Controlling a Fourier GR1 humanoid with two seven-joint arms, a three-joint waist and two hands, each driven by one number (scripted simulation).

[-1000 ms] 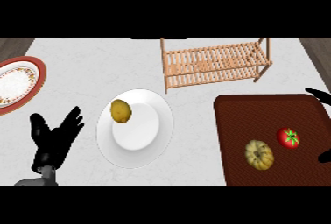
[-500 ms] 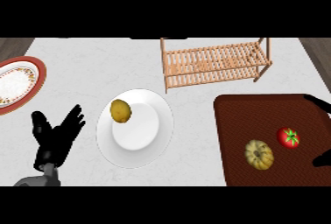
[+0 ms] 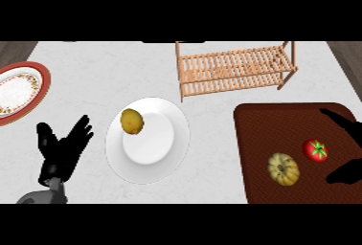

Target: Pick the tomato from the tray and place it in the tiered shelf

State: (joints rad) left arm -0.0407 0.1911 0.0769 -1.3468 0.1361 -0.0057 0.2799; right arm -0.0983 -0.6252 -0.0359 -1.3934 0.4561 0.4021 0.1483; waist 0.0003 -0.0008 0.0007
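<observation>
While the tomato (image 3: 315,150) sits on the dark red tray (image 3: 262,124) at the right side of the counter (image 3: 127,72), the right robot hand (image 3: 345,143) comes in from the right edge. Its finger is above the tomato and its thumb is below it, spread wide apart, and it holds nothing. It does not touch the tomato yet.

A small yellow pumpkin (image 3: 283,168) lies just beside the tomato on the tray. If the right robot hand closes a bit too low, it could bump the pumpkin or grab it by mistake. The tomato is round, so it could also roll away if it is pushed from one side.

The wooden tiered shelf (image 3: 233,69) stands near the back edge of the counter, well apart from the tomato.

The left robot hand (image 3: 63,148) rests open near the front left, beside a white plate (image 3: 152,153) with a potato (image 3: 132,121) on it.
</observation>
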